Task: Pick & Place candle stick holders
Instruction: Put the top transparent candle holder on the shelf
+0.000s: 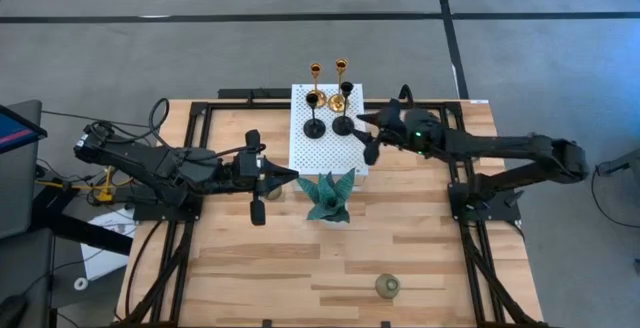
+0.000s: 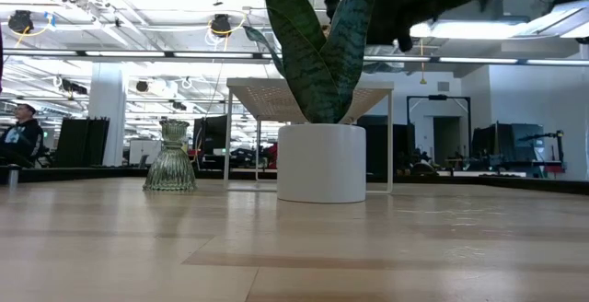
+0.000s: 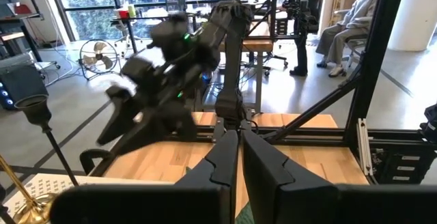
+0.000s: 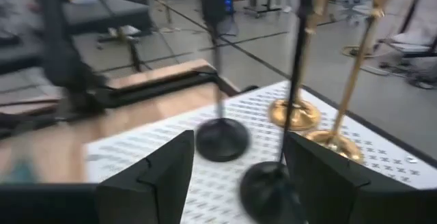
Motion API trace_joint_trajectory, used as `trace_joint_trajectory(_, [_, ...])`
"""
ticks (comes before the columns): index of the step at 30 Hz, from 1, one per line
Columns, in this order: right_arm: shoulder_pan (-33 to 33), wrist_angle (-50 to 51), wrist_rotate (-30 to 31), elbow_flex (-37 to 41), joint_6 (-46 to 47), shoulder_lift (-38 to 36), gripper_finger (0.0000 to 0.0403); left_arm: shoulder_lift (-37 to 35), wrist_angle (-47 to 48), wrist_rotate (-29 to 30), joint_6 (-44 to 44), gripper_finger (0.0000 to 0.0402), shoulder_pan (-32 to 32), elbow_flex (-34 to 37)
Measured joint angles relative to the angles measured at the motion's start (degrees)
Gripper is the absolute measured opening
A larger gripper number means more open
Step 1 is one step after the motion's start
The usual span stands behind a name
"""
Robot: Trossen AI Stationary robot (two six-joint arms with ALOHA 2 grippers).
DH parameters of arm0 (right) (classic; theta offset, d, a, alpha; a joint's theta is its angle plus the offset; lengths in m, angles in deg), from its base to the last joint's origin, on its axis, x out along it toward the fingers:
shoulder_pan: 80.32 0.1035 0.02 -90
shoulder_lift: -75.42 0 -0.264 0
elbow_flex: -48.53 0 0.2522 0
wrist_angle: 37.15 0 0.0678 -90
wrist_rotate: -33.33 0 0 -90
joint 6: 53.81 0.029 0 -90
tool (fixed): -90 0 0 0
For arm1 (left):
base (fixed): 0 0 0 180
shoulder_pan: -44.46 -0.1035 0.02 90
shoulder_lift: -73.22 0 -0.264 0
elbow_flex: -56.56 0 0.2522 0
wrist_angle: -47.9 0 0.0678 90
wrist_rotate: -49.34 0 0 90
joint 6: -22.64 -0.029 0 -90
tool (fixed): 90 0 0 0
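Two slim gold holders [image 1: 340, 93] and two black holders [image 1: 314, 128] stand on their round bases on a white perforated board [image 1: 300, 153]. One grey-green glass holder [image 1: 387, 286] stands near the table's front edge; a second one stands left of the teal spiky ornament and shows in the low view [image 2: 171, 159]. My right gripper [image 1: 366, 135] is open just right of the nearer black holder [image 4: 268, 183], whose base lies ahead between the fingers without touching them. My left gripper [image 1: 290, 175] is shut and empty, left of the teal spiky ornament [image 1: 328, 196].
The teal spiky ornament sits in a white pot [image 2: 321, 162] at mid-table, just in front of the board, which stands raised on thin legs [image 2: 390, 145]. Bare wood lies between the ornament and the front glass holder. People sit in the room beyond the table.
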Motion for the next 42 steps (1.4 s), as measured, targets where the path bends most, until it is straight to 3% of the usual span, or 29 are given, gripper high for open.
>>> trace_joint_trajectory(8, [7.6, 5.9, 0.0, 0.0, 4.1, -10.8, 0.0177, -2.2, 8.8, -0.1, 0.0, 0.0021, 2.0, 0.0])
trace_joint_trajectory(15, [15.4, 6.3, 0.1, 0.0, 4.8, -15.1, 0.0082, -4.3, 22.1, 0.7, 6.7, 0.0019, 2.9, 0.2])
trace_joint_trajectory(20, [20.3, 6.4, 2.0, -0.1, 7.4, -15.6, 0.0010, -6.5, 27.4, 2.7, 12.7, 0.0005, 2.9, 5.5])
trace_joint_trajectory(30, [28.9, 6.5, 11.1, -0.9, 10.1, -15.4, 0.0002, -18.6, 26.5, 4.3, 19.5, 0.0004, 5.5, 21.0])
trace_joint_trajectory(38, [34.5, 6.5, 19.7, -6.0, 8.8, -13.6, 0.0002, -30.7, 23.4, 8.9, 19.6, 0.0004, 6.2, 33.7])
trace_joint_trajectory(42, [36.0, 9.0, 21.7, -9.0, 8.6, -11.4, 0.0001, -36.0, 20.9, 13.4, 24.5, 0.0005, 6.2, 42.2])
